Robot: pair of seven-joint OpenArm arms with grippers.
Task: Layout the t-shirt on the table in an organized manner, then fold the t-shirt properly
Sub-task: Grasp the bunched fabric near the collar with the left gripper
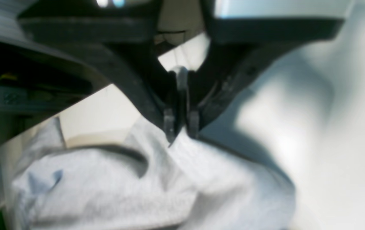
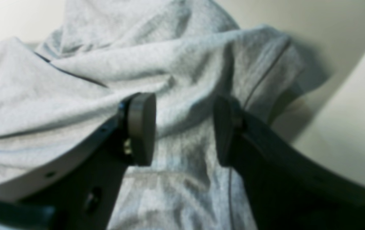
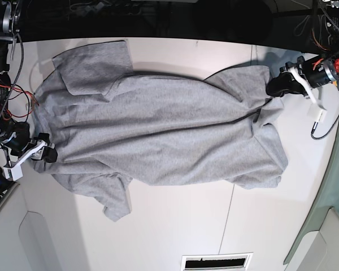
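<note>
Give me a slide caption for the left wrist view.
Left claw pinched shut on a fold of the heather-grey cotton t-shirt, bunched on the white tabletop.

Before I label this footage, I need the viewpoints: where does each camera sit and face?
Left wrist: on the left arm, facing its jaws pinching the t-shirt.
Right wrist: on the right arm, facing its open jaws over grey fabric.
Base: overhead, facing the table, both arms at the shirt's ends.
Shared: all three show the shirt.
</note>
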